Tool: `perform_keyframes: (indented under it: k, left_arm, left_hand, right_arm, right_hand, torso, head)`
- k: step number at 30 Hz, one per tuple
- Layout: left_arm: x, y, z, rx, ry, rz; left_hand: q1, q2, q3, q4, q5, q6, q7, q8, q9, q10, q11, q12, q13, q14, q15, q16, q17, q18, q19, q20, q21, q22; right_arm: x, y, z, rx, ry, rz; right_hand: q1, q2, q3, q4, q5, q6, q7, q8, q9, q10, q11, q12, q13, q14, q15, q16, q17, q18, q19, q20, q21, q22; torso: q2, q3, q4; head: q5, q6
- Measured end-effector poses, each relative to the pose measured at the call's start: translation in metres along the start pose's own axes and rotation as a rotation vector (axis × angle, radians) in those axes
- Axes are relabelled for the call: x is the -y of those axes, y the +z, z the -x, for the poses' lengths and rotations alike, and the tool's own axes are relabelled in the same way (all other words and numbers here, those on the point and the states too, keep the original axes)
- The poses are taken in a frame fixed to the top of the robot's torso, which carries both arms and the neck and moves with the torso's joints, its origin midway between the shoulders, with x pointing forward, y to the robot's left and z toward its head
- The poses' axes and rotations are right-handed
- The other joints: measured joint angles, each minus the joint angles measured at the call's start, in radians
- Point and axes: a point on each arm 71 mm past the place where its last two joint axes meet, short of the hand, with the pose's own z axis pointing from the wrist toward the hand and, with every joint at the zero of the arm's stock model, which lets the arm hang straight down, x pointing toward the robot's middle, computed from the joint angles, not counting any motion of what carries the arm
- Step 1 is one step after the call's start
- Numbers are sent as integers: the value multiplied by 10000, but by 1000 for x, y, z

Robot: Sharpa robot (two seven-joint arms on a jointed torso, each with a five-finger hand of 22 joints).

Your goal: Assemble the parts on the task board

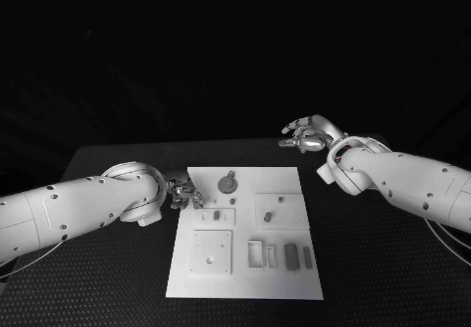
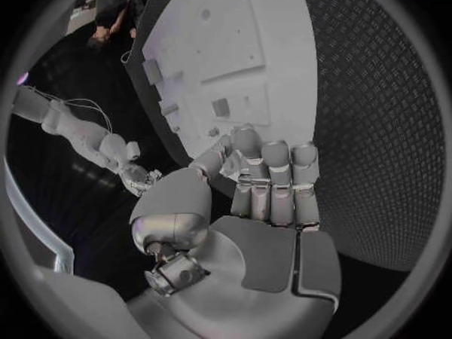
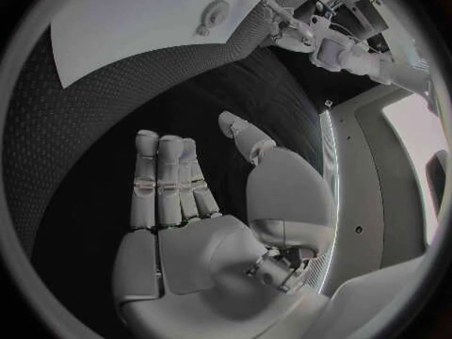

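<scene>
1. Black, textured tabletop [image 1: 118, 286] under a dark background carries the white task board [image 1: 246, 272], which lies in the middle between the two arms.
2. Left robot hand [image 1: 184, 193] sits at the board's left edge, near its far corner. In the left wrist view its fingers [image 2: 273, 181] lie side by side, curled, with the thumb off to one side, and nothing is seen between them. I read it as apart and empty, though the fingertips are hard to make out in the head view.
3. Right robot hand [image 1: 310, 133] hovers over bare tabletop beyond the board's far right corner, well apart from every part. Its fingers [image 3: 165, 177] are stretched out, the thumb spread away, and it holds nothing.
4. Outward from the left robot hand, a round part [image 1: 226, 184] lies on the board's far end, with a small piece just beside it.
5. Further in, two raised rectangular plates carry small parts: one on the left plate, two on the right [image 1: 267, 217].
6. Nearest the robot, a larger square plate [image 1: 212, 252] shows small holes; beside it lie two open rectangular frames [image 1: 256, 254] and two loose dark bars [image 1: 291, 255].
7. Judged from this, assembly looks early or mid-way: the bars and frames seem to lie loose, not seated, and neither hand carries a part. Whether the small parts on the rectangular plates are fully fitted I cannot tell.
</scene>
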Motion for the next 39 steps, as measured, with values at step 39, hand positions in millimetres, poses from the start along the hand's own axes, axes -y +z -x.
perform_keyframes:
  k: [39]
  left_arm:
    - [1,7,-28,174,460,16]
  left_hand:
    - [-172,30,-61,-46,32,336,-102,63,-45,200,-195,191,182,224,-56,194,49,0,107,-36,123,-31]
  right_arm:
    - [1,-1,1,2,-11,0]
  right_hand:
    - [0,0,0,0,39,-35,-5,0,-6,0,0,0,-11,1,-1,0,-13,0,0,0,0,9]
  torso:
    - [-2,-4,-13]
  head:
    - [-26,-142]
